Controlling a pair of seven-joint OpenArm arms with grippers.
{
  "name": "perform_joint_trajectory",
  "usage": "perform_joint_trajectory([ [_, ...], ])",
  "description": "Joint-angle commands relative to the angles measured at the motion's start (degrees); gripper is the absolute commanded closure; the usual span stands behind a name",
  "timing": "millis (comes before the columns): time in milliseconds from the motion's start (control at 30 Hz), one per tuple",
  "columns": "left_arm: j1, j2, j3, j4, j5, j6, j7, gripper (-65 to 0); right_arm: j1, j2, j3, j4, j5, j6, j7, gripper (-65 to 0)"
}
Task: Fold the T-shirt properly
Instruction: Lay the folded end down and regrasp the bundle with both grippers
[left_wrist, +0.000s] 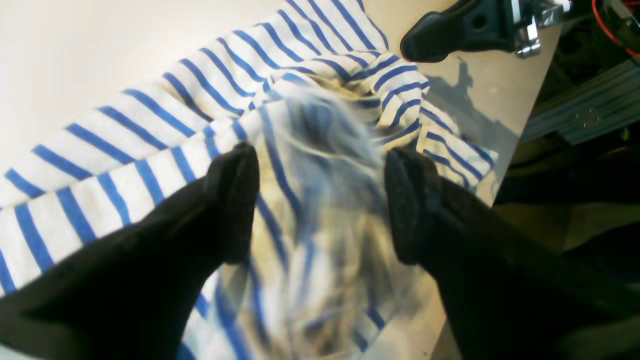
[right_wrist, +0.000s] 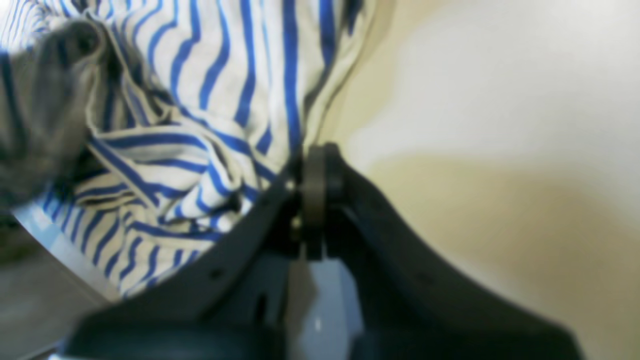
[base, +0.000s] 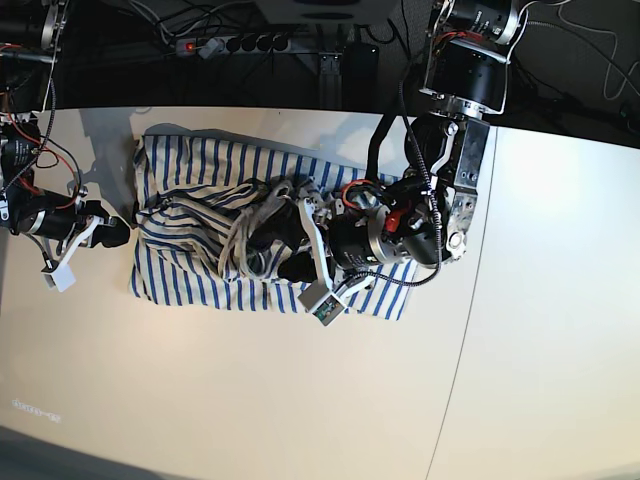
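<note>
The white, blue-striped T-shirt (base: 200, 165) lies bunched on the pale table (base: 250, 400), with rumpled folds heaped across its middle. My left gripper (base: 288, 247) hovers over that heap. In the left wrist view it (left_wrist: 320, 200) stands open, and a blurred hank of striped cloth (left_wrist: 150, 125) hangs loose between its black fingers (left_wrist: 235, 200). My right gripper (base: 118, 232) is shut at the shirt's left edge. In the right wrist view its tips (right_wrist: 315, 170) sit right beside the striped cloth (right_wrist: 225, 75). No cloth shows pinched between them.
A seam (base: 470, 300) splits the table to the right of the shirt. A power strip (base: 235, 43) and cables lie behind the far edge. The table edge (left_wrist: 520, 130) and a metal frame (left_wrist: 585, 110) run well away from the right gripper's tip (left_wrist: 425, 47).
</note>
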Motion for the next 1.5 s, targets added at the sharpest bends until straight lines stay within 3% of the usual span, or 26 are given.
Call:
perform_joint_trajectory([
  [0,-1.09,0.28,0.26,0.70,-0.94,0.57,-1.18,-42.3,1.01,1.09,0.42,0.63,1.05,2.97,1.09,0.0],
  [233,-2.08,0.55,-0.87,0.98,-1.38,0.83,-1.07,-42.2,0.92,1.07,0.39,0.63,1.09,2.97,1.11,0.0],
  [433,-3.65,-2.36,-8.46,0.98,-1.46,0.79,-0.76,-41.6,0.90,1.11,0.39,0.63,1.11,2.95,0.59,0.0],
  [467,-3.63,-3.45,-9.51,0.98,-1.51,0.79,-0.76,-38.5,0.90,1.14,0.39,0.63,1.09,2.93,0.61,0.0],
  [600,-3.32,-8.24,-11.19,0.98,-1.49,0.79,-0.74,-12.3,1.09,1.95,0.39,0.63,0.98,2.05,0.72,0.0],
  [733,-3.17,-12.48,-11.17,0.98,-2.38,0.79,-0.31,-9.8,1.05,2.23,0.44,0.63,-1.66,1.68,1.11,0.0],
  [767,-3.15,-13.46,-11.17,0.98,-2.86,0.79,-0.28,-9.8,1.03,2.19,0.42,0.61,-2.34,1.68,1.11,-1.9],
  [833,-2.99,-15.02,-11.17,0.98,-3.56,0.79,-0.24,-9.8,0.87,2.25,0.42,0.59,-3.52,1.46,1.05,-22.4],
  [900,-2.99,-16.13,-11.17,0.98,-3.78,0.79,-0.07,-9.8,0.87,2.19,0.39,0.57,-3.87,1.46,0.98,-36.4],
  [1100,-2.99,-17.20,-11.17,0.98,-4.28,0.79,0.13,-9.8,0.87,1.88,-1.95,-1.22,-3.08,1.49,0.90,-38.2],
  [1200,-3.02,-17.20,-11.17,0.98,-4.39,0.79,0.11,-9.8,0.96,1.88,-5.33,-5.68,1.18,1.46,0.94,-43.5],
  [1267,-3.02,-17.18,-11.17,0.98,-4.46,0.79,0.09,-9.9,0.96,1.86,-7.54,-8.28,4.85,1.49,0.87,-43.7],
  [1467,-3.02,-17.18,-11.17,0.98,-4.48,0.79,0.09,-9.9,0.92,0.98,-9.42,-9.77,8.26,1.49,-2.80,-43.7],
])
